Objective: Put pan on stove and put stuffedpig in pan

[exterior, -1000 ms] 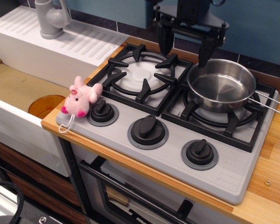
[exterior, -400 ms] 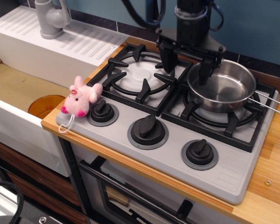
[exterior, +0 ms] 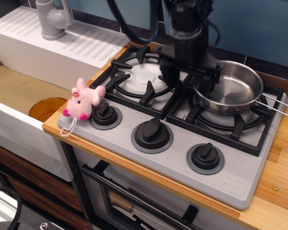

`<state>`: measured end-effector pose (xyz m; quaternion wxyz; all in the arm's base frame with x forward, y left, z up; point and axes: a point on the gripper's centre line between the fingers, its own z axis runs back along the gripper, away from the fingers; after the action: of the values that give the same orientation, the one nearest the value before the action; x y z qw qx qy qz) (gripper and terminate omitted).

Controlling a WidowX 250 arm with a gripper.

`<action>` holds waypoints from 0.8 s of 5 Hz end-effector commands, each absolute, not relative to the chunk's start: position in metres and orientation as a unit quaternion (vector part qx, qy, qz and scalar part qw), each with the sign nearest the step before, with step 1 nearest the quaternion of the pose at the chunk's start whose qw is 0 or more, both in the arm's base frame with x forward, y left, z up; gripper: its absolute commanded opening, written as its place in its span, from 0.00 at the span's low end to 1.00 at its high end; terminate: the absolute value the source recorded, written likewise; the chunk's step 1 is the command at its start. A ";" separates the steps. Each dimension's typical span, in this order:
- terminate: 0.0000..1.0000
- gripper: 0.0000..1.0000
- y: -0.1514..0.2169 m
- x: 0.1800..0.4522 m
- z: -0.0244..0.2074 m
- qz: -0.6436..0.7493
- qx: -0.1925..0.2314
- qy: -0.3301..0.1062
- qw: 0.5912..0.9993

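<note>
- Stainless steel catches the eye first: the pan point(exterior: 229, 88) sits on the right-hand burner grate of the stove point(exterior: 177, 139), its thin wire handle reaching out to the right over the wooden counter point(exterior: 278, 182).
- Over the stove, the black gripper point(exterior: 188, 82) hangs low between the two burners, its fingers spread apart, one over the left grate and the other at the pan's left rim. From here I can't tell whether that finger touches the rim.
- Nothing is held between the fingers.
- Over at the stove's front left corner lies the stuffedpig point(exterior: 82, 100), pink and floppy, just beside the leftmost knob point(exterior: 105, 115), its white loop tag dangling over the edge.
- It is well apart from the pan, with the whole left burner between them.
- Left of the stove stands the white sink unit point(exterior: 48, 48) with a grey tap point(exterior: 53, 19), and an orange disc point(exterior: 47, 108) lies in the basin.
</note>
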<state>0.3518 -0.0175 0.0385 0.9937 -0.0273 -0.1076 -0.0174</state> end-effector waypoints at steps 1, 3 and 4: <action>0.00 0.00 -0.011 0.369 0.028 -0.044 -0.030 -0.153 0.987; 0.00 0.00 -0.009 0.375 0.036 -0.037 -0.013 -0.150 0.988; 0.00 0.00 -0.009 0.370 0.056 -0.027 0.008 -0.129 0.991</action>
<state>0.3653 -0.0105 0.0433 0.9943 0.0060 -0.1043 -0.0197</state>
